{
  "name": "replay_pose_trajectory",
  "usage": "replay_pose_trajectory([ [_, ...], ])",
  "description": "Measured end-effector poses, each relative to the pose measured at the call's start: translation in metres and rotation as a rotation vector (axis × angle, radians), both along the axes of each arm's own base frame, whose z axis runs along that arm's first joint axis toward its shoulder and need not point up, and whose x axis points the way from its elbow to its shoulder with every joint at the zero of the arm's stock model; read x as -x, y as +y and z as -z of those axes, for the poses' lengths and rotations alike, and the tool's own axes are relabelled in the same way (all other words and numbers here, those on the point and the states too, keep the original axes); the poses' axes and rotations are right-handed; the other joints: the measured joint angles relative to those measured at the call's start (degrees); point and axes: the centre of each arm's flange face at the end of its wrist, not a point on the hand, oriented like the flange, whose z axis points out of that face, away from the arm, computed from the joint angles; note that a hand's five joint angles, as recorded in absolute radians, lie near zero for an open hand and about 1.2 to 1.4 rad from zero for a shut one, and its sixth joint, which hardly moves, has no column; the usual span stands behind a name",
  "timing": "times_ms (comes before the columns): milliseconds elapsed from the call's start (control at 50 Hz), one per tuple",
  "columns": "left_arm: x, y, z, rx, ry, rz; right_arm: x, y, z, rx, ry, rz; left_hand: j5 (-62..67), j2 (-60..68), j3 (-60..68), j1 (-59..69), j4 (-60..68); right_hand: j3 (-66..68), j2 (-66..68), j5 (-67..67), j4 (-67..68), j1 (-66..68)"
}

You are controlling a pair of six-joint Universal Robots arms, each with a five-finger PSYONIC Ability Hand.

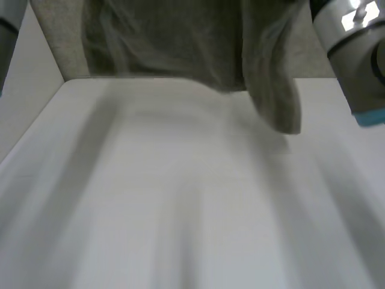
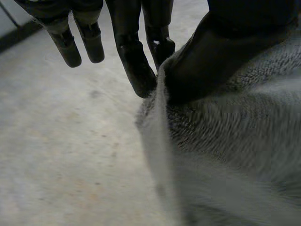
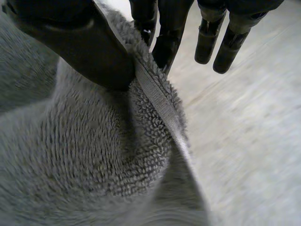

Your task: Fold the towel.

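The towel [image 1: 180, 42], grey and looped in pile, hangs lifted above the table [image 1: 180, 198]. Its lower edge dangles over the table's far side and one corner droops lowest toward the table's right. At the table's left the left arm [image 1: 7, 36] rises beside the cloth. In the left wrist view the left hand [image 2: 211, 56] pinches the towel's edge: the thumb presses down on the pile against fingers [image 2: 134, 66] behind the cloth, while the outer fingers stay straight and free. In the right wrist view the right hand [image 3: 75, 42] pinches in the same way, its thumb clamped on the flat woven hem [image 3: 157, 101] against the fingers behind it, with the remaining fingers straight and apart from the cloth. At the table's right the right arm [image 1: 355, 60] stands beside the drooping corner.
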Motion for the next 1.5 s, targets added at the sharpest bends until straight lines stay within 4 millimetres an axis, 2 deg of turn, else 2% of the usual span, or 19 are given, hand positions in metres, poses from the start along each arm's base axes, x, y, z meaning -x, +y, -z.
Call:
replay_pose_trajectory([
  [40, -0.003, 0.000, 0.018, -0.053, -0.038, 0.029, 0.001, 0.003, 0.019, -0.048, 0.052, -0.008, 0.12, 0.07, 0.00, 0.00, 0.00, 0.00, 0.17, 0.09, 0.00, 0.00],
  [100, -0.009, 0.001, 0.061, -0.180, -0.110, 0.072, 0.003, 0.011, 0.060, -0.131, 0.161, -0.013, 0.30, 0.19, 0.00, 0.00, 0.00, 0.00, 0.17, 0.10, 0.00, 0.00],
  [120, -0.011, 0.001, 0.069, -0.206, -0.121, 0.076, 0.004, 0.013, 0.067, -0.142, 0.179, -0.012, 0.30, 0.19, 0.00, 0.00, 0.00, 0.00, 0.17, 0.11, 0.00, -0.02],
  [180, -0.022, 0.003, 0.120, -0.356, -0.169, 0.083, 0.007, 0.026, 0.112, -0.204, 0.308, -0.008, 0.30, 0.22, -0.01, 0.00, 0.00, 0.00, 0.17, 0.10, 0.00, 0.00],
  [200, -0.023, 0.004, 0.128, -0.377, -0.174, 0.081, 0.008, 0.028, 0.120, -0.215, 0.330, -0.008, 0.30, 0.24, -0.01, 0.00, 0.00, 0.00, 0.17, 0.10, 0.00, -0.02],
  [260, -0.032, 0.007, 0.176, -0.513, -0.214, 0.065, 0.010, 0.042, 0.164, -0.271, 0.448, -0.014, 0.30, 0.25, -0.01, 0.00, 0.00, 0.00, 0.17, 0.11, 0.00, 0.00],
  [280, -0.033, 0.008, 0.185, -0.536, -0.224, 0.060, 0.011, 0.045, 0.171, -0.283, 0.467, -0.015, 0.30, 0.25, -0.01, 0.00, 0.00, 0.00, 0.17, 0.10, 0.00, -0.02],
  [340, -0.036, 0.015, 0.229, -0.651, -0.299, 0.036, 0.011, 0.059, 0.210, -0.349, 0.566, -0.028, 0.30, 0.25, -0.01, 0.00, 0.00, -0.01, 0.42, 0.11, 0.00, 0.00],
  [440, -0.036, 0.028, 0.267, -0.749, -0.452, 0.004, 0.011, 0.075, 0.240, -0.432, 0.640, -0.037, 0.30, 0.25, -0.01, 0.00, 0.00, -0.01, 0.42, 0.22, 0.00, 0.00],
  [500, -0.037, 0.032, 0.272, -0.778, -0.513, -0.009, 0.012, 0.078, 0.244, -0.463, 0.641, -0.023, 0.30, 0.25, -0.02, 0.00, 0.00, -0.01, 0.42, 0.22, 0.00, 0.00],
  [600, -0.037, 0.034, 0.271, -0.800, -0.548, -0.023, 0.014, 0.076, 0.243, -0.504, 0.606, 0.010, 0.30, 0.25, -0.02, 0.00, 0.00, -0.01, 0.42, 0.47, 0.00, 0.00],
  [640, -0.038, 0.034, 0.269, -0.805, -0.549, -0.029, 0.015, 0.073, 0.242, -0.536, 0.571, 0.032, 0.59, 0.25, -0.01, 0.00, 0.00, -0.01, -4.59, -5.41, 0.00, -1.48],
  [740, -0.039, 0.035, 0.264, -0.803, -0.540, -0.033, 0.018, 0.066, 0.247, -0.612, 0.500, 0.062, 1.47, 0.27, -0.01, 0.00, 0.00, -0.01, -28.80, -30.29, 0.00, -25.48],
  [780, -0.038, 0.036, 0.263, -0.803, -0.535, -0.033, 0.019, 0.064, 0.250, -0.641, 0.477, 0.072, 1.47, 0.29, -0.01, 0.00, 0.00, -0.01, -33.80, -35.44, 0.00, -31.62],
  [980, -0.041, 0.037, 0.260, -0.822, -0.513, -0.032, 0.033, 0.042, 0.261, -0.773, 0.342, 0.172, 1.47, 0.33, -0.02, 0.00, 0.00, -0.01, -38.56, -42.02, -0.25, -36.21],
  [1220, -0.048, 0.033, 0.261, -0.836, -0.502, -0.052, 0.064, 0.025, 0.266, -0.898, 0.297, 0.263, 1.47, 0.33, -0.02, 0.00, 0.00, -0.03, -38.36, -39.37, -0.25, -36.03],
  [1280, -0.048, 0.033, 0.260, -0.838, -0.500, -0.053, 0.073, 0.024, 0.267, -0.934, 0.299, 0.283, 1.47, 0.33, -0.02, 0.00, 0.00, -0.03, -34.45, -35.42, -0.25, -32.89],
  [1500, -0.048, 0.032, 0.259, -0.866, -0.462, -0.043, 0.091, 0.020, 0.262, -0.963, 0.285, 0.330, 1.47, 0.33, -0.02, 0.00, 0.00, -0.03, -6.45, -7.76, -0.25, -4.10],
])
